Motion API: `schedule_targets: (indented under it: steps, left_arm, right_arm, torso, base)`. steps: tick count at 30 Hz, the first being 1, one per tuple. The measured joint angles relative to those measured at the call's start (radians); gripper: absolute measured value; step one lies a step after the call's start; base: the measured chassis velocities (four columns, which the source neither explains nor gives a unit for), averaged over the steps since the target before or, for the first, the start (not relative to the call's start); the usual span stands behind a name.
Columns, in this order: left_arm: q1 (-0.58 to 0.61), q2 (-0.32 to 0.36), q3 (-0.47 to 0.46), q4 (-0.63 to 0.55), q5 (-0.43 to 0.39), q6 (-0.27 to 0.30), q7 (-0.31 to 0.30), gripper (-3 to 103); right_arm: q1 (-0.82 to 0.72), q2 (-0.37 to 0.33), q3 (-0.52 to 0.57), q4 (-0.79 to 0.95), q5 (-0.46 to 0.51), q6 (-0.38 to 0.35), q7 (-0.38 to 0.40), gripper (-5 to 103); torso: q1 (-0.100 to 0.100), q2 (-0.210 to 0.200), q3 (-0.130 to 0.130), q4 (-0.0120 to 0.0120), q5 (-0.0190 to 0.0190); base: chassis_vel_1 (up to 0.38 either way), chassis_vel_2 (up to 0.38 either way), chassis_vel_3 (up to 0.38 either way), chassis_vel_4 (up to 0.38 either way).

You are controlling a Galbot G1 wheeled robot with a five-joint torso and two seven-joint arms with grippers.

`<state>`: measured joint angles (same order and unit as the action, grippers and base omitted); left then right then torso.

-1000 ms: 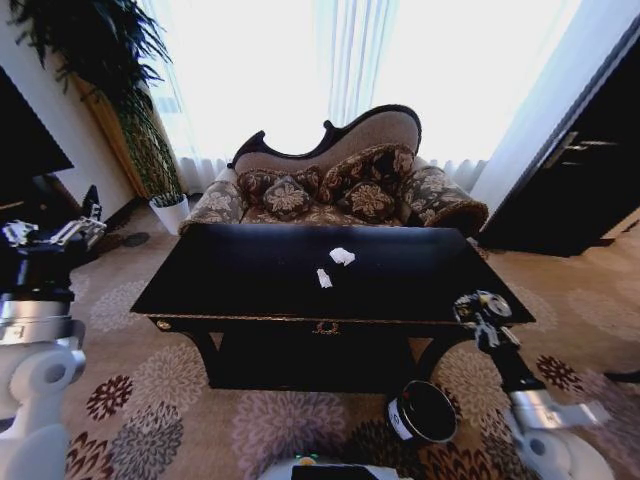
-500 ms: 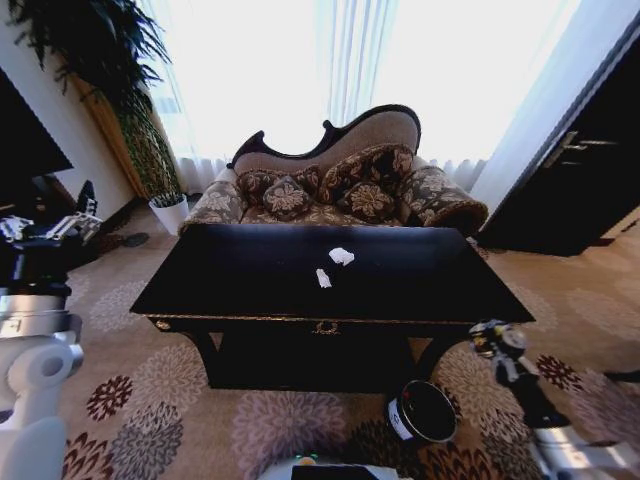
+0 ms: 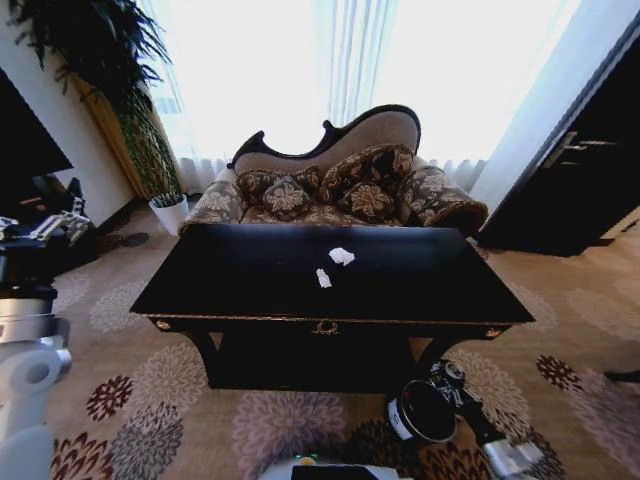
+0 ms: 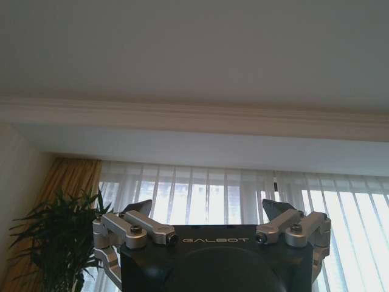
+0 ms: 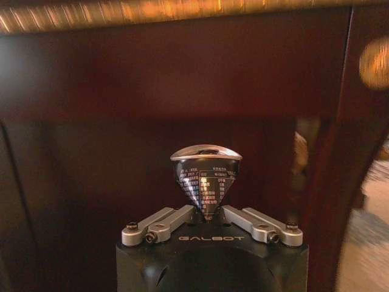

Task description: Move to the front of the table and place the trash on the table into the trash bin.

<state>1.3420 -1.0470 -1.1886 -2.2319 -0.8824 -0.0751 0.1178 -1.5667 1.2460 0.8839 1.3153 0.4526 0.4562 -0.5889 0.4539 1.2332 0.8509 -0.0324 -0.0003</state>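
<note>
Can (image 5: 205, 179) in right pincer (image 5: 206, 210), bin-side.

Your table (image 3: 420, 285) top lies open from above: a crumpled white paper wad (image 3: 342, 256) and a small white scrap (image 3: 323, 278) sit near its middle, apart from each other, with bare black surface all round them. Behind the far edge the sofa (image 3: 335, 180) closes off that side. Low on your right, the right gripper (image 3: 447, 377), clamped on the dark can (image 5: 205, 179), sits in the narrow gap between the table's front right leg (image 3: 432, 352) and the trash bin (image 3: 422, 412), whose mouth stands open upward. The left gripper (image 3: 45, 228) hangs spread wide, well clear of the table's left end, over open carpet (image 3: 140, 400).
</note>
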Motion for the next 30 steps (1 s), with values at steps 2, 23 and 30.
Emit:
schedule_targets:
  steps: [2, 23, 30]
  left_arm:
    - [0.001, 0.000, -0.002, -0.001, 0.000, 0.000, 0.000, 100]
    - [-0.003, 0.026, -0.039, 0.012, -0.018, 0.000, -0.001, 100]
    - [-0.019, 0.042, -0.027, 0.046, -0.011, -0.001, -0.001, 100]
  right_arm:
    - [0.016, -0.002, -0.019, -0.035, -0.037, -0.003, 0.042, 0]
    - [0.187, 0.006, -0.241, -0.374, -0.211, -0.201, 0.503, 0]
    - [0.249, 0.016, -0.289, -0.421, -0.136, -0.228, 0.590, 0]
  torso:
    - [0.000, 0.000, 0.000, 0.0001, 0.0000]
    - [0.000, 0.000, 0.000, -0.0002, 0.0003]
    - [0.000, 0.000, 0.000, -0.0001, 0.0000]
  base:
    - [0.000, 0.000, 0.000, 0.000]
    - [0.000, 0.000, 0.000, 0.000]
    - [0.000, 0.000, 0.000, 0.000]
